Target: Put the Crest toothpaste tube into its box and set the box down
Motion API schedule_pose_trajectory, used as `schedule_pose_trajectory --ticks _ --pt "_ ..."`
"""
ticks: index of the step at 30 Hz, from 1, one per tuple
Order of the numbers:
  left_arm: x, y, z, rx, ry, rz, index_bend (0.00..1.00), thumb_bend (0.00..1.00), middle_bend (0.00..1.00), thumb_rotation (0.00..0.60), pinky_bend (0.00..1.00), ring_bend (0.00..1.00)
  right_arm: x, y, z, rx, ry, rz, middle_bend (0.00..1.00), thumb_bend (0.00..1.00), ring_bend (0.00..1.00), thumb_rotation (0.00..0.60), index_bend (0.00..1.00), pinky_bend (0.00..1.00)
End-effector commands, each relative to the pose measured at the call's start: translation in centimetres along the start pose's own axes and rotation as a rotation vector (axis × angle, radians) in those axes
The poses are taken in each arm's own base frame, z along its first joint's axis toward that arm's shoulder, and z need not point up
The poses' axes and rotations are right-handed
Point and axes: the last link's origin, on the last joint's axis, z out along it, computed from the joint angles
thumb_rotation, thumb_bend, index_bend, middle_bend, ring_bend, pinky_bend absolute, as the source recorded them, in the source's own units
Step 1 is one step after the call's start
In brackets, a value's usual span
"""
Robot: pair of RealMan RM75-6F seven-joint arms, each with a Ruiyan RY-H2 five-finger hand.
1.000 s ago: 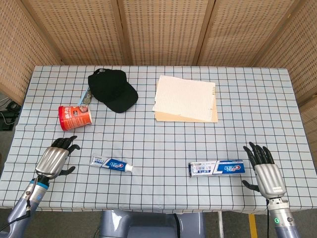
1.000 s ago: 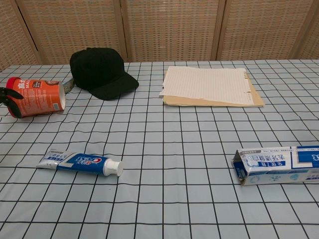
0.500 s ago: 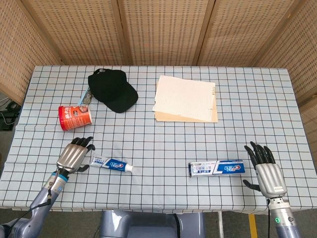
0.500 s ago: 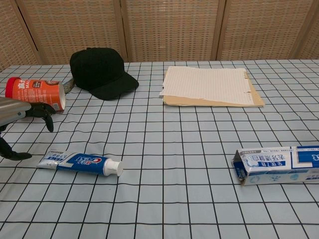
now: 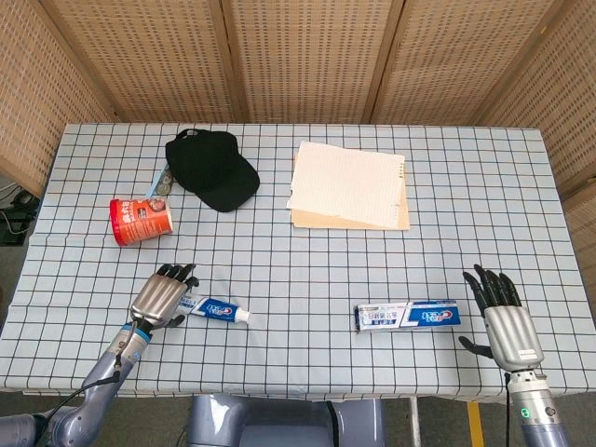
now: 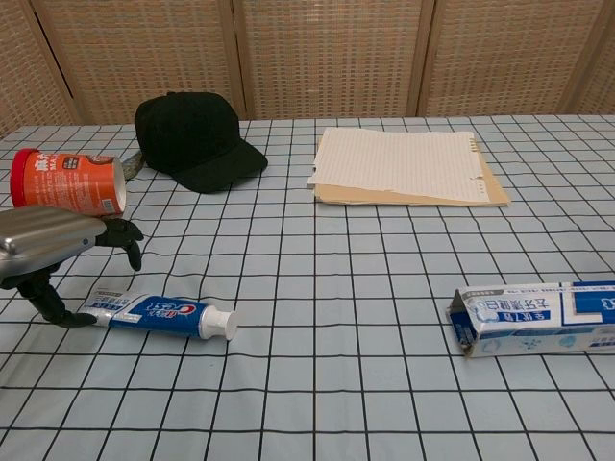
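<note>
The Crest toothpaste tube [image 5: 212, 308] [image 6: 159, 314] lies flat at the front left, its white cap pointing right. My left hand [image 5: 162, 295] [image 6: 53, 252] hovers over the tube's flat tail end with fingers spread and curved down; nothing is held. The blue and white toothpaste box [image 5: 408, 316] [image 6: 533, 318] lies on its side at the front right, its open end facing left. My right hand [image 5: 504, 318] hovers to the right of the box, fingers spread, apart from it; the chest view does not show it.
An orange-red cup [image 5: 140, 221] [image 6: 67, 181] lies on its side behind the left hand. A black cap [image 5: 212, 169] [image 6: 192, 140] sits at the back left. A notepad on a tan folder [image 5: 347, 184] [image 6: 404, 166] lies at the back middle. The checkered tablecloth [image 5: 307, 270] covers the table.
My left hand has moved right from the table's left edge to above the tube's tail. The right hand has barely shifted. Tube and box lie where they were.
</note>
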Motion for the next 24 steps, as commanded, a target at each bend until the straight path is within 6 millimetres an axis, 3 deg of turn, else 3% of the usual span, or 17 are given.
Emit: schedule_pose_trajectory --ticks 1,24 --pt "-0.1 0.4 0.3 0.000 -0.004 0.006 0.29 0.25 0.13 0.600 0.16 0.16 0.0 0.0 0.0 -0.001 0.001 0.002 0.00 0.13 0.00 0.600 0.06 0.00" --pt "-1.2 2.7 1.9 -0.010 -0.023 0.035 0.33 0.26 0.13 0.600 0.17 0.16 0.2 0.2 0.1 -0.006 0.004 0.018 0.00 0.13 0.00 0.600 0.06 0.00"
